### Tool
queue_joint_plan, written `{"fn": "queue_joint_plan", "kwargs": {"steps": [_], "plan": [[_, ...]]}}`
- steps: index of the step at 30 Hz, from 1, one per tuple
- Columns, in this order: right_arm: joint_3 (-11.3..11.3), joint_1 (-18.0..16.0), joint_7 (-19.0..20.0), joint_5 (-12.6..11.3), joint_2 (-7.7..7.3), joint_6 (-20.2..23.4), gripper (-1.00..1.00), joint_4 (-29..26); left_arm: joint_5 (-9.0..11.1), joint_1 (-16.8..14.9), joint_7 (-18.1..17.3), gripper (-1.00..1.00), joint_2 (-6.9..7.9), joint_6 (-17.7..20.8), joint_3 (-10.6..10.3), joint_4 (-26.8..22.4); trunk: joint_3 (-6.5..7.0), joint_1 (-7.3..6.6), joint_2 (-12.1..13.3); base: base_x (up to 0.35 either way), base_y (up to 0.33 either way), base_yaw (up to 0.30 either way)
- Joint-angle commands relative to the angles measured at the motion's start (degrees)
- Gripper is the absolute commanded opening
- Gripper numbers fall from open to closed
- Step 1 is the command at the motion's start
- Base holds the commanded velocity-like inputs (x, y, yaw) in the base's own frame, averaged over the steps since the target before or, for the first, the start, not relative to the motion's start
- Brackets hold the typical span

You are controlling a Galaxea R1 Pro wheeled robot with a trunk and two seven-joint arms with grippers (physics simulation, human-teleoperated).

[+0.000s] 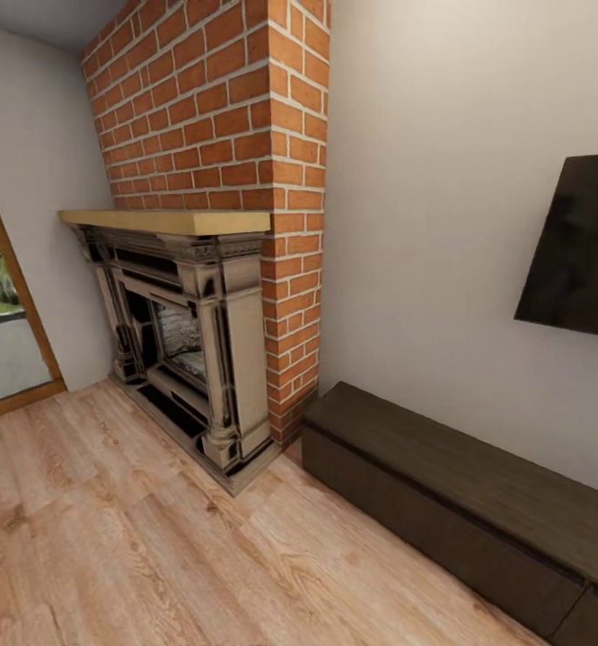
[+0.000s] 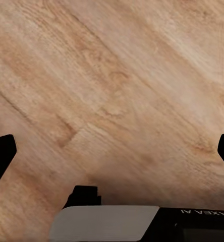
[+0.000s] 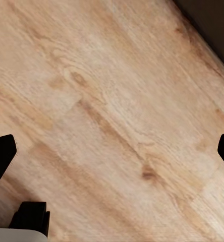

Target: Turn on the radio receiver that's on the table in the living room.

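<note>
**Living room wall side: fireplace, cabinet, floor**

Head view:
- Red brick chimney column (image 1: 236, 117) rising against white walls, with tan wooden mantel shelf (image 1: 164, 221) across its front.
- Ornate dark-and-cream fireplace surround (image 1: 191, 350) below the mantel, standing on the light wood plank floor (image 1: 110, 547).
- Long dark brown low bench cabinet (image 1: 479, 502) along the wall, one end just beside the brick column's base.
- Black wall-mounted TV (image 1: 577, 247) above the cabinet, cut off by the picture edge.
- Wood-framed glass door (image 1: 3, 314) at the far left, greenery visible through it.

Left wrist view:
- Left end effector (image 2: 112, 151) spread wide over plank floor; black fingertips (image 2: 2, 151) at opposite picture edges, nothing between them.

Right wrist view:
- Right end effector (image 3: 112, 151) likewise spread wide, fingertips (image 3: 2, 151) at opposite edges, nothing pinched.
- Plank floor beneath, with a dark brown strip, apparently the cabinet, at one corner.

Task item location: radio receiver and its tabletop not locatable from these views.
</note>
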Motion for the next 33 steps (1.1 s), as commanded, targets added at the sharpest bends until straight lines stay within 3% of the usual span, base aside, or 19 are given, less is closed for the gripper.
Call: {"fn": "queue_joint_plan", "kwargs": {"steps": [1, 33], "plan": [[0.0, 0.0, 0.0, 0.0, 0.00, 0.0, 1.00, 0.0, 0.0, 0.0, 0.0, 1.00, 0.01, 0.0, 0.0, 0.0, 0.00, 0.00, 0.0, 0.000, 0.000, 0.296], [0.1, 0.0, 0.0, 0.0, 0.00, 0.0, 1.00, 0.2, -0.2, 0.0, 0.0, 1.00, -0.03, -0.5, 0.0, 0.2, 0.00, 0.00, 0.0, 0.000, 0.000, 0.296]]}}
